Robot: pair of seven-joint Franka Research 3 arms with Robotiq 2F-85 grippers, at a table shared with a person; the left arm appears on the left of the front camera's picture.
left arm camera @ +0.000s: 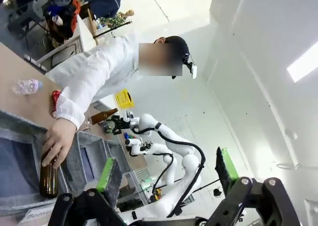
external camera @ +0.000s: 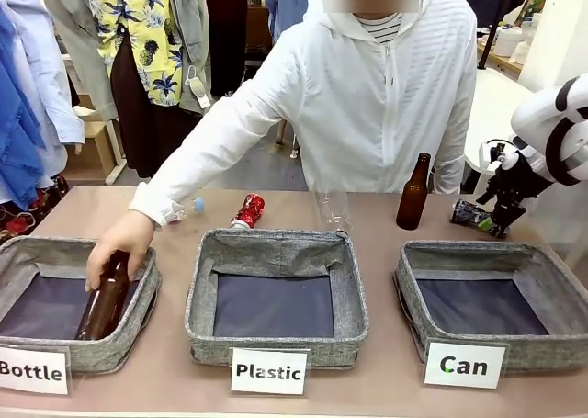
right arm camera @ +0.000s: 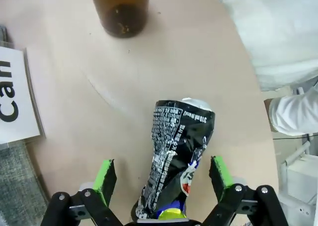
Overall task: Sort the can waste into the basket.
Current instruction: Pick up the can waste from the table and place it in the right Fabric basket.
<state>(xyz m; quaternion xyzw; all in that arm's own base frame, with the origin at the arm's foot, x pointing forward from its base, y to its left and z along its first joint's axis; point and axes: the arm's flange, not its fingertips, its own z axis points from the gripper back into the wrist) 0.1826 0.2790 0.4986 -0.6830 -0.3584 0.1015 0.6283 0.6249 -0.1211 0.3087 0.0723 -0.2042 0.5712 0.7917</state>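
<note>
Behind the far rim of the basket [external camera: 478, 250], bare desk [right arm camera: 198, 52] around, dark can [right arm camera: 176, 151] lying between wide-spread fingers of the right pincer [right arm camera: 164, 172].

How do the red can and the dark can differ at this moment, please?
The red can lies free on the table beyond the Plastic basket; the dark can lies beyond the Can basket, between the right gripper's open jaws. The red can is red; the dark can is black with a silver top. Both are crushed and outside the baskets.
</note>
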